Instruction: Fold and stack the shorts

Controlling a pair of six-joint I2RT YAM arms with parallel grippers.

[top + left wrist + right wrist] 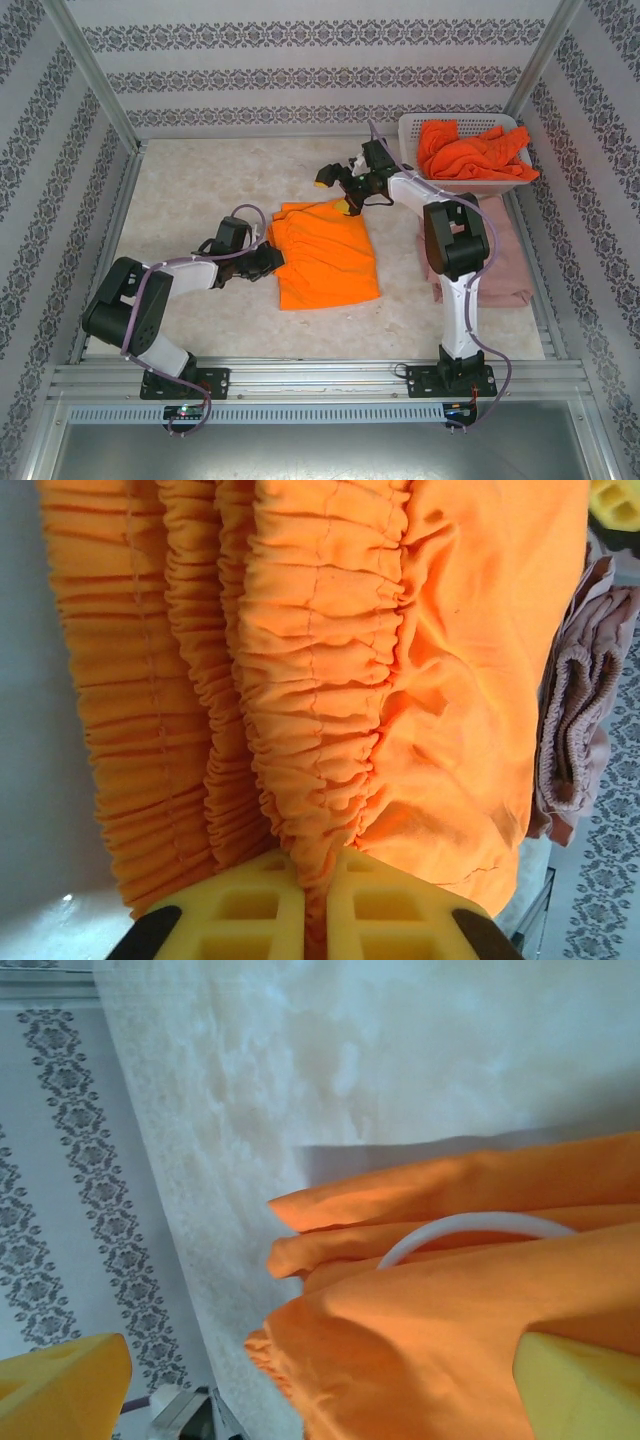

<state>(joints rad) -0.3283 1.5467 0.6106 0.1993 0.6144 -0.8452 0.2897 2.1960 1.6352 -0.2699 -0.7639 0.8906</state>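
Shorts from above: orange shorts point(325, 255) lie mid-surface point(190, 200) for folding, with the left hand point(268, 258) at their 9 o'clock edge and the right hand point(335, 193) at 12 o'clock. Pink shorts point(505, 270) at 3 o'clock are likely the stack's base. Red-orange shorts point(470, 150) sit in the basket point(408, 128).

Left wrist: fingers point(255, 915) are clamped on the gathered waistband.

Right wrist: fingers point(60, 1380) are apart at the cloth's edge, gripping nothing.

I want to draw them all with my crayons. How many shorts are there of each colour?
Orange shorts: 1
Red-orange shorts: 1
Dusty pink shorts: 1
Total: 3
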